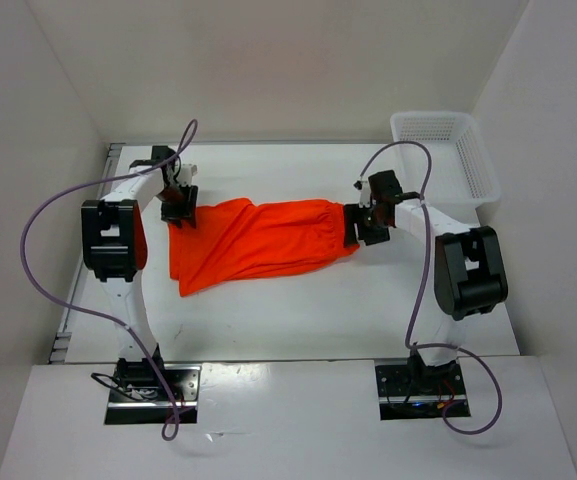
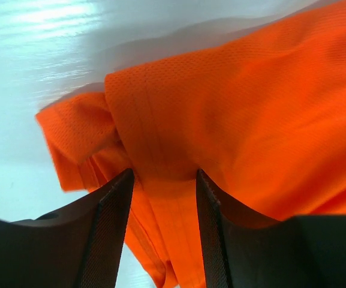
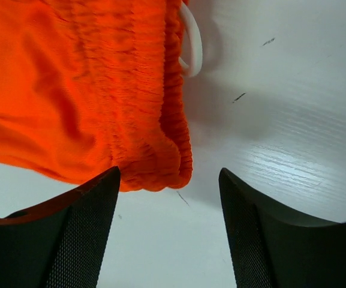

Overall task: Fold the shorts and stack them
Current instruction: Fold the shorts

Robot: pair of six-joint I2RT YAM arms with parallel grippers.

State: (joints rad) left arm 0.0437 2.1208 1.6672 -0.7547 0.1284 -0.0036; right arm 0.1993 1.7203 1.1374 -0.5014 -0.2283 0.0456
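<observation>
While the white table [image 1: 298, 320] carries everything, the orange shorts [image 1: 253, 243] lie spread across its middle, waistband toward my right arm, legs toward my left.
White mesh basket [image 1: 488, 170]: beyond the waistband end of the shorts, well apart.
My left gripper [image 1: 180, 208]: at the far leg corner of the shorts, fingers closing on a bunched fold of hem.
My right gripper [image 1: 360, 225]: at the waistband edge, fingers partly open.
White drawstring [image 3: 192, 45]: loop poking from the waistband.
</observation>
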